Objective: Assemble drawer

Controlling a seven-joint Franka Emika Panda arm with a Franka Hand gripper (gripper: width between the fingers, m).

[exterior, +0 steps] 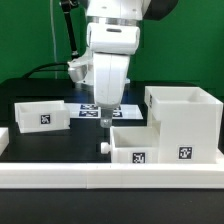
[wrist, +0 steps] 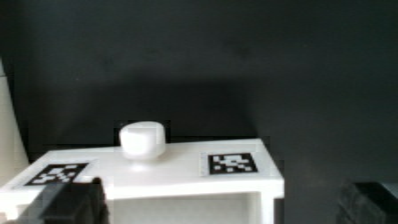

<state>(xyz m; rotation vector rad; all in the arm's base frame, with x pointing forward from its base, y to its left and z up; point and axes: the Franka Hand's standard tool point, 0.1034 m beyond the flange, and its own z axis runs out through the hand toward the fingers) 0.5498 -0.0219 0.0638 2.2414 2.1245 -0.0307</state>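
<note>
The drawer's tall hollow shell (exterior: 185,120) stands at the exterior view's right. One shallow tray (exterior: 42,115) lies at the left. The other tray (exterior: 135,147) lies at the shell's left side, its knob (exterior: 103,147) pointing to the exterior view's left. My gripper (exterior: 103,120) hangs just above that knob end. In the wrist view the tray (wrist: 178,180) shows its knob (wrist: 143,138) and two tags. My gripper (wrist: 214,208) is open, one dark finger (wrist: 63,205) over the tray and one beyond its edge, holding nothing.
The marker board (exterior: 122,107) lies flat behind my gripper. A long low white rail (exterior: 110,180) runs along the table's front. The tabletop is black. A dark cable hangs at the back left.
</note>
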